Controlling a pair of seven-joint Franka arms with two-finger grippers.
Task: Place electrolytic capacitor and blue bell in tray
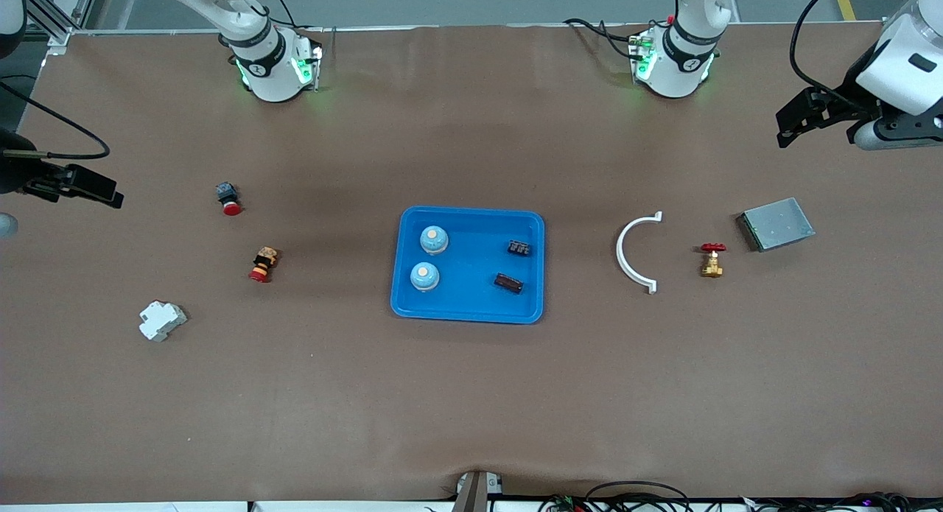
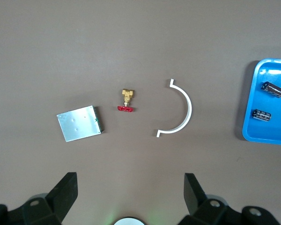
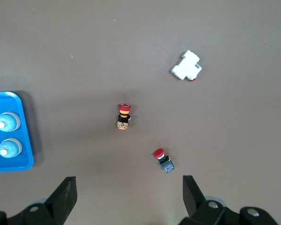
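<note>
The right gripper (image 1: 92,190) hangs over the table's edge at the right arm's end, its claw spread wide and empty. Below it on the brown table (image 1: 471,394) lie a white breaker (image 1: 161,320) and two red-capped push buttons (image 1: 228,199), (image 1: 263,264). At the middle sits the blue tray (image 1: 471,311); inside it two blue bells (image 1: 434,239), (image 1: 424,276) rest beside two dark capacitors (image 1: 519,247), (image 1: 508,283) — the task's things appear to be already placed. A white curved clip (image 1: 635,253), a brass valve (image 1: 712,259) and a grey metal box (image 1: 777,224) follow. The left gripper (image 1: 799,121) hangs over the left arm's end, claw apart and empty. The sensible step — keep both arms parked clear, disturbing nothing in the tray.
</note>
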